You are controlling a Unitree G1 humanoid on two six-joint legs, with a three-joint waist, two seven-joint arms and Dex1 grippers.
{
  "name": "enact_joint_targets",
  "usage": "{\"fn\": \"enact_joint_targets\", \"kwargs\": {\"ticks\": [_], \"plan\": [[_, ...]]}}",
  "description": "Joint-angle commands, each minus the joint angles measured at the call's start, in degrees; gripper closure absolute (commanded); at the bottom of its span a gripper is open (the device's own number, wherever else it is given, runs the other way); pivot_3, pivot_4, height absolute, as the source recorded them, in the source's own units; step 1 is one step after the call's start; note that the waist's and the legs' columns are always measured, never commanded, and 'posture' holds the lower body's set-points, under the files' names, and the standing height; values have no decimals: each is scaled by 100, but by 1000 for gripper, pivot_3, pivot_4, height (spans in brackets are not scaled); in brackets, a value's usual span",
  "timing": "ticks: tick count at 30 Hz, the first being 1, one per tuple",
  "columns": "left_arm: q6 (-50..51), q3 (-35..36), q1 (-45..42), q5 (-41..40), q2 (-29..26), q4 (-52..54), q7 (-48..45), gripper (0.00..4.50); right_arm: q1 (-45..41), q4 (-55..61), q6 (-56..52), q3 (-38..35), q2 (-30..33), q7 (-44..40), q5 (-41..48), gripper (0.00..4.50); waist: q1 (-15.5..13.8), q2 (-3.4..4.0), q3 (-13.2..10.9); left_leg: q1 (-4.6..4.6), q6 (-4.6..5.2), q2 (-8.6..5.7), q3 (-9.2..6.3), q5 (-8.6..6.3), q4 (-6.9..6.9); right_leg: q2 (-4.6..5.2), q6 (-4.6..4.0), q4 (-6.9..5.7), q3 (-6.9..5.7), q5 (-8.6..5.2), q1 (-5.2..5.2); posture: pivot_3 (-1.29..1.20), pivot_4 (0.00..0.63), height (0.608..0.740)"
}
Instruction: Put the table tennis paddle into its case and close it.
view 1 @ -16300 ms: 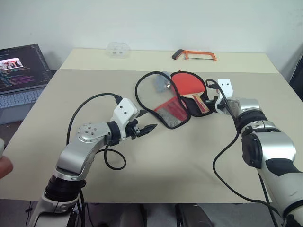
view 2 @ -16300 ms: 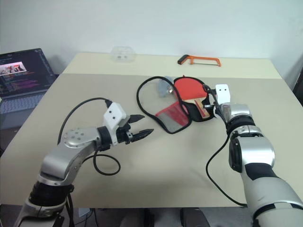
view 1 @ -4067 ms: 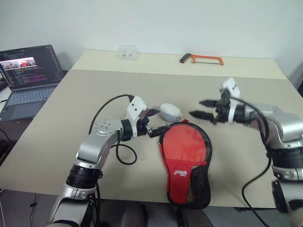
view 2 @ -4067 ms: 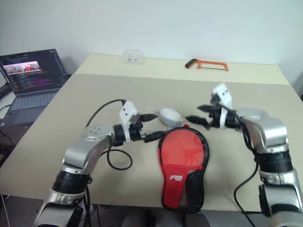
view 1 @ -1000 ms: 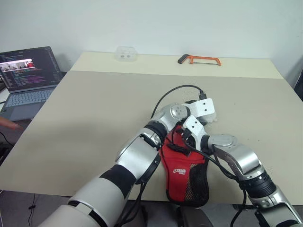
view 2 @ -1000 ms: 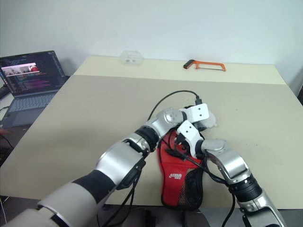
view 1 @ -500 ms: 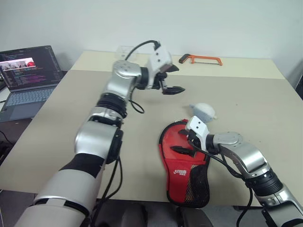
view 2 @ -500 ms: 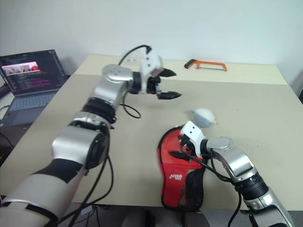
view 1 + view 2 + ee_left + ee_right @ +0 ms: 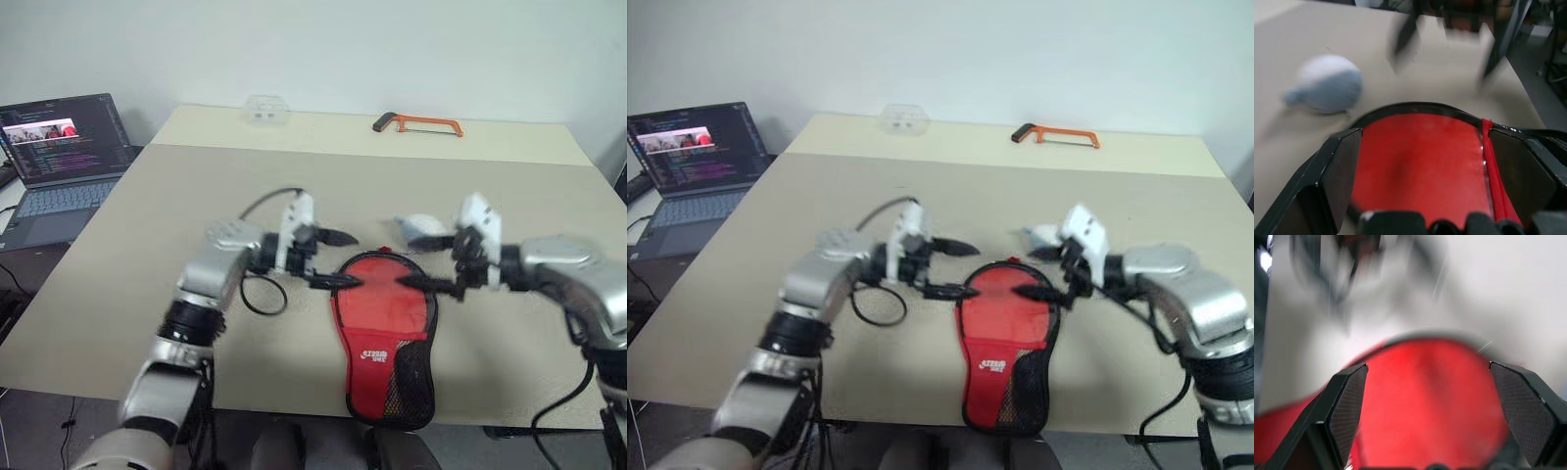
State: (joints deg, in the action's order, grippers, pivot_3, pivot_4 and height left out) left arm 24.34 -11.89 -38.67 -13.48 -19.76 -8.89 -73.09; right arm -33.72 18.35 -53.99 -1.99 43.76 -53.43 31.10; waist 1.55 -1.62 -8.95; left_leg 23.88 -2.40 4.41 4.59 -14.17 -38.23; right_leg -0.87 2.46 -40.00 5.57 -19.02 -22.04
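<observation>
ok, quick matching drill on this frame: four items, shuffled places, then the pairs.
Things:
1. case
2. orange hacksaw
3. laptop
4. pale grey rounded object

Places:
A. off the table's left side
B. far edge of the table
C. just beyond the case's round end
D. near edge, between the two grippers

Pairs: 1-D, 2-B, 3-A, 4-C

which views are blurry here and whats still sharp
Right wrist view: heavy motion smear, the case a red blur. Left wrist view: background streaked, grey lump soft. Head views: both forearms smeared; orange hacksaw and laptop crisp.
</observation>
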Motion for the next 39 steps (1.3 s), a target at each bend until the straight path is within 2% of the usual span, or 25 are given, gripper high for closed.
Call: {"fn": "enact_joint_targets", "kwargs": {"ticks": [1,6,11,15,23,34,37,39], "plan": [[-326,-424,49,404,284,203,618,23,-630,-759,-179,-329,-224,750,-163,160,5,0,0,0,0,-2,0,0,1,0,0,0,1,0,-1,0,150,740],[-595,-874,334,934,629,-13,1424,23,-1152,-2134,-3,-41,-719,1631,-829,160,34,2,3,-4,0,-2,14,0,9,-1,-2,2,20,1,-7,0,150,740],[-878,-1175,657,1405,527,-316,1792,23,-1453,-3220,36,44,-1063,2072,-1216,160,24,6,0,4,-4,7,24,2,18,1,-2,3,25,1,-25,0,150,740],[-956,-1169,720,1517,603,-655,2130,23,-1510,-3605,220,231,-1118,1780,-1314,160,25,13,6,-3,-2,10,23,1,14,6,-2,3,22,1,-13,0,150,740],[-856,-1259,788,1458,720,-507,2288,23,-1500,-3655,33,399,-1235,1211,-1172,160,23,19,14,-9,-1,-2,19,0,13,2,-2,1,17,1,-4,0,150,740],[-836,-1361,725,1473,769,-540,2338,23,-1405,-3993,142,1085,-1317,1093,-1763,160,25,20,16,-10,-1,-3,18,1,12,2,-1,2,16,1,-3,0,150,740],[-849,-1351,666,1472,790,-595,2354,0,-1397,-4112,319,1137,-1394,1145,-1889,782,25,20,21,-10,-1,-2,17,1,13,2,-1,2,16,1,-2,0,150,740],[-861,-1352,630,1476,805,-636,2362,0,-1389,-4132,374,1114,-1414,1121,-1925,1403,25,20,22,-11,-1,-2,17,1,13,1,-1,2,15,1,-2,0,150,740]]}}
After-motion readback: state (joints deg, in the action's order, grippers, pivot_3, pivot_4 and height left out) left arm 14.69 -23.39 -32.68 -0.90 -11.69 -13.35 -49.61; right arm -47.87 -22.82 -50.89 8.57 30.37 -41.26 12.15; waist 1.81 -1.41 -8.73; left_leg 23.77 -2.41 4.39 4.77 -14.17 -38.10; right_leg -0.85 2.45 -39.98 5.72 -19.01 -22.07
